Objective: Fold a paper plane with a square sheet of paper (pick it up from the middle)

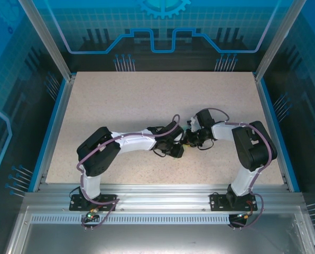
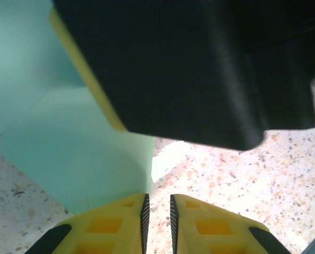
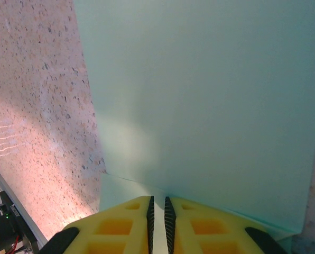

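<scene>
While both arms are meeting over the middle of the speckled, stone-look surface [image 1: 147, 100], the right hand [image 3: 157, 217] is pinching the thin, smooth mint-green sheet of paper [image 3: 200, 95], its 2 ribbed yellow fingers nearly touching beside a faint crease. The left hand [image 2: 157, 214] is sitting almost closed at the sheet's curling edge; whether it is gripping, I cannot tell.

No legible text, label, brand, number or sign anywhere
</scene>
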Motion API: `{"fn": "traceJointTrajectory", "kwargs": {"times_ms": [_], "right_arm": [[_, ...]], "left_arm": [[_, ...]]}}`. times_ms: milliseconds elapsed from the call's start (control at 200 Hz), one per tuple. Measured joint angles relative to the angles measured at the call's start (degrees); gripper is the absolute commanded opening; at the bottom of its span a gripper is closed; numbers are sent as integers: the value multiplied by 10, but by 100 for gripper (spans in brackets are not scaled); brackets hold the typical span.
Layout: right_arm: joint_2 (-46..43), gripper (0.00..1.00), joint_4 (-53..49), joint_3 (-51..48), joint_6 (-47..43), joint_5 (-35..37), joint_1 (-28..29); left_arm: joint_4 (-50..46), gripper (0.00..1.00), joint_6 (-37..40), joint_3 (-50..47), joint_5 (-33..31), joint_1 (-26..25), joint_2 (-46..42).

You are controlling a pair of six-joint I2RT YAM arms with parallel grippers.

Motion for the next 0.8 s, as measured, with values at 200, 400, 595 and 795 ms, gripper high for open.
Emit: {"fn": "traceJointTrajectory", "kwargs": {"times_ms": [200, 400, 595, 795], "right_arm": [[0, 17, 0, 0, 0, 0, 0], [0, 18, 0, 0, 0, 0, 0], [0, 18, 0, 0, 0, 0, 0], [0, 16, 0, 0, 1, 0, 0]], "left_arm": [[9, 21, -1, -16, 0, 2, 7], [13, 20, -1, -18, 0, 3, 10], [28, 15, -1, -31, -5, 3, 5], [65, 11, -5, -66, -11, 3, -14]]}}
